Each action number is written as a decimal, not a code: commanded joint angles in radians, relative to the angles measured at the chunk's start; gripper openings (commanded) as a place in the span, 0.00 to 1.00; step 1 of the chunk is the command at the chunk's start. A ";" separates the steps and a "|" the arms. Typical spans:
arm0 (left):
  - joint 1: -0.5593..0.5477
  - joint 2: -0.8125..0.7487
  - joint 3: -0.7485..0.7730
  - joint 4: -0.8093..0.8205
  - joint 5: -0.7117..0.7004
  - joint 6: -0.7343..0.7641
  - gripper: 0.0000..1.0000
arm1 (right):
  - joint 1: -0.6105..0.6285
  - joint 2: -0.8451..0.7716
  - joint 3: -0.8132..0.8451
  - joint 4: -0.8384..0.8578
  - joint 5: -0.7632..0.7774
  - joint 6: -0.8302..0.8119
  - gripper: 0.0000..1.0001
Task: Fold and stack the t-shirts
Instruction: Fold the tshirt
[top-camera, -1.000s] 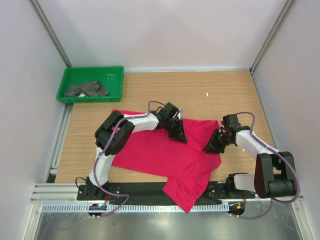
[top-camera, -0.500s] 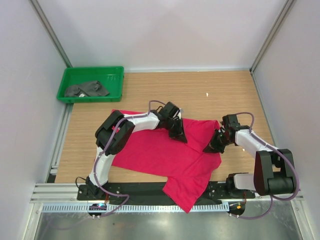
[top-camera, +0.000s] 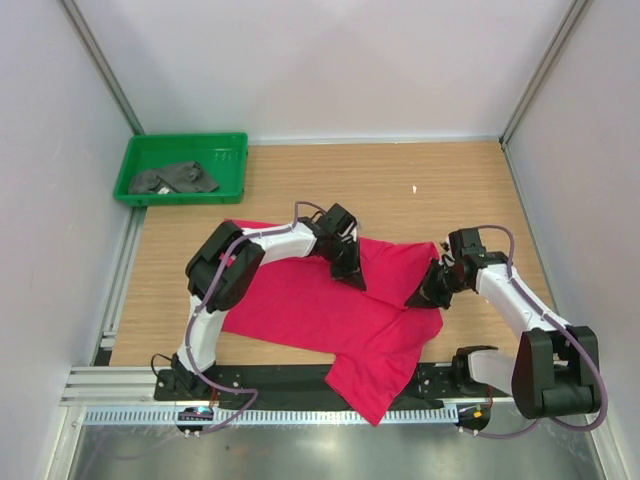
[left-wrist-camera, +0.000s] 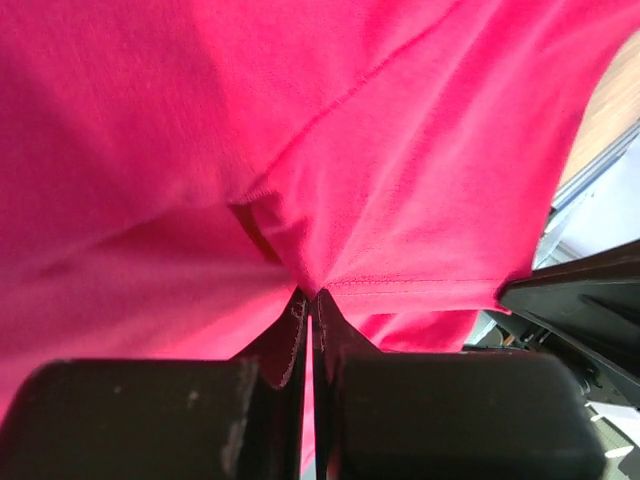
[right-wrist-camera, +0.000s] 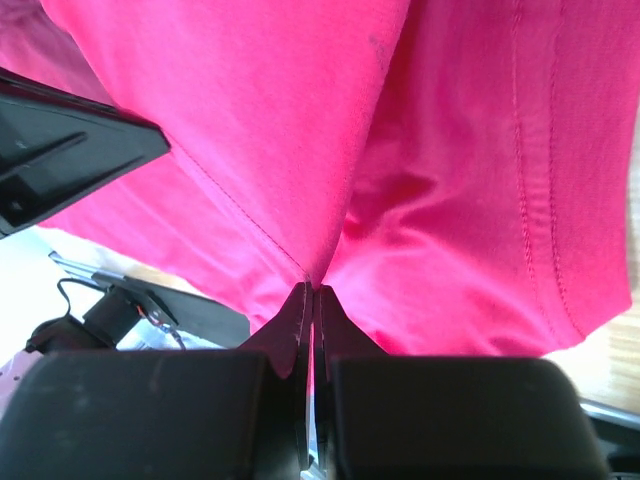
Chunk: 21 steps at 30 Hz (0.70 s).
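Note:
The crimson-red t-shirt (top-camera: 320, 305) lies spread over the near middle of the table, one part hanging over the front rail. My left gripper (top-camera: 352, 277) is shut on a pinch of its cloth near the middle of the shirt; in the left wrist view the red t-shirt (left-wrist-camera: 400, 150) bunches at the closed left gripper (left-wrist-camera: 309, 293). My right gripper (top-camera: 420, 296) is shut on the red t-shirt's right part; the cloth (right-wrist-camera: 450, 200) folds into the closed right gripper (right-wrist-camera: 309, 288). The dark grey t-shirt (top-camera: 175, 179) lies crumpled in the green tray (top-camera: 230, 145).
The green tray stands at the table's far left corner. Grey walls close in the left, back and right sides. A metal rail (top-camera: 130, 385) runs along the near edge by the arm bases. A small white speck (top-camera: 415, 189) lies on the wood.
Both grippers have closed on the red t-shirt's cloth. The right arm has stretched out, its elbow lower and farther right; the left gripper has shifted slightly left.

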 joint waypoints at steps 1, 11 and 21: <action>0.016 -0.088 0.000 -0.040 -0.008 0.023 0.00 | 0.007 -0.039 0.015 -0.057 -0.026 0.007 0.01; 0.031 -0.123 -0.009 -0.098 -0.003 0.051 0.00 | 0.012 -0.110 -0.014 -0.111 -0.066 0.040 0.02; 0.036 -0.144 -0.024 -0.112 -0.012 0.060 0.00 | 0.014 -0.110 -0.037 -0.145 -0.080 0.044 0.02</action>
